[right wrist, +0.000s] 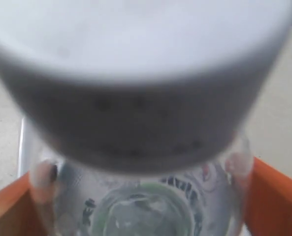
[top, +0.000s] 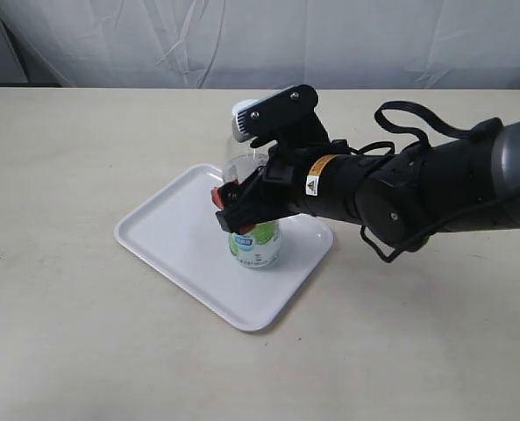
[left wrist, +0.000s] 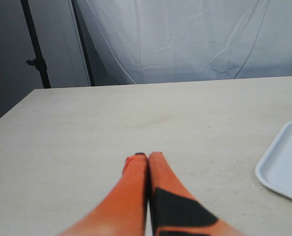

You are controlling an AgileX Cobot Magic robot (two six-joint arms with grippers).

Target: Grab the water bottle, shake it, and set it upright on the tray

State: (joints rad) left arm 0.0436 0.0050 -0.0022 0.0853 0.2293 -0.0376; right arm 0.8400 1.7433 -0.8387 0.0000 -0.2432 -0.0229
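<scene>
The water bottle (top: 256, 244) stands upright on the white tray (top: 181, 241), its white cap (top: 245, 117) showing above the arm. My right gripper (top: 238, 206) is open around the bottle's middle, orange fingers (top: 227, 198) on either side of it. In the right wrist view the cap (right wrist: 136, 73) fills most of the picture, the clear bottle body (right wrist: 141, 206) sits below it, and an orange finger (right wrist: 271, 196) shows at each side. The left gripper (left wrist: 147, 156) is shut with nothing in it, well above bare table, with the tray's corner (left wrist: 283, 167) off to one side.
The beige table (top: 67, 175) surrounds the tray. A white cloth backdrop (top: 242, 44) hangs behind the table's far edge. A dark stand pole (left wrist: 35, 44) shows in the left wrist view. The right arm's black body and cable (top: 417, 175) stretch over the table to the right.
</scene>
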